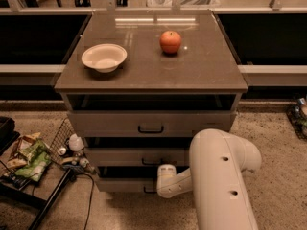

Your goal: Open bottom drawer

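I see my tool at the small black handle of the bottom drawer, the lowest front of the cabinet, just ahead of it, though I cannot tell whether it grips.

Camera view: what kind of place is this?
Probably a robot test room, maybe in an office: a lone drawer cabinet holding a bowl and an apple, snack packets beside a wire basket, and the robot's gripper down at the bottom drawer.
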Robot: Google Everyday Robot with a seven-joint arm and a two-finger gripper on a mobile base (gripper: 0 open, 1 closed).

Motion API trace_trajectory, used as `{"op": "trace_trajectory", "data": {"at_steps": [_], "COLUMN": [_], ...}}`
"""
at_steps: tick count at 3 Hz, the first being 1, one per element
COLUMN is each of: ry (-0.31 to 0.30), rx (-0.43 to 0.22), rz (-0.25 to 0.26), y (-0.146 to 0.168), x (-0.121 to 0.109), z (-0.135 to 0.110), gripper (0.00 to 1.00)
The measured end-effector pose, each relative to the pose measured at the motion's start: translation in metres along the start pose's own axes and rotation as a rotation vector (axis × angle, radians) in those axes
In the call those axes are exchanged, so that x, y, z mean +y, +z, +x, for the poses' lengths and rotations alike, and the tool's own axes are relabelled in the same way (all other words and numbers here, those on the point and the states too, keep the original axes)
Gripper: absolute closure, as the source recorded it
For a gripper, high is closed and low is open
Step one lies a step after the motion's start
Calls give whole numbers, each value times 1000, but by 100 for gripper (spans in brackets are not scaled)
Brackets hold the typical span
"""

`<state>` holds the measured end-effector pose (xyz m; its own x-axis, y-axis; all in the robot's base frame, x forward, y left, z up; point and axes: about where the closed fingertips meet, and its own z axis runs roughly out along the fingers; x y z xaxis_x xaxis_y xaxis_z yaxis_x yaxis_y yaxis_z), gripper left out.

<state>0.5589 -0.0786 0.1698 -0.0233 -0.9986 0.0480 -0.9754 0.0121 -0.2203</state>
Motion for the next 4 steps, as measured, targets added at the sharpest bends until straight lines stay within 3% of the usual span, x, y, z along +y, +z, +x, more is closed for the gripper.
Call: {"op": "trace_trajectory", "data": {"at_steps": [2, 3, 4], "ry": [0, 0, 0], "rx": [0, 0, 0], "rz": [0, 0, -1], "y": [-1, 0, 0], "x": [0, 0, 0], "z": [0, 0, 0], "gripper": [52, 21, 0]}}
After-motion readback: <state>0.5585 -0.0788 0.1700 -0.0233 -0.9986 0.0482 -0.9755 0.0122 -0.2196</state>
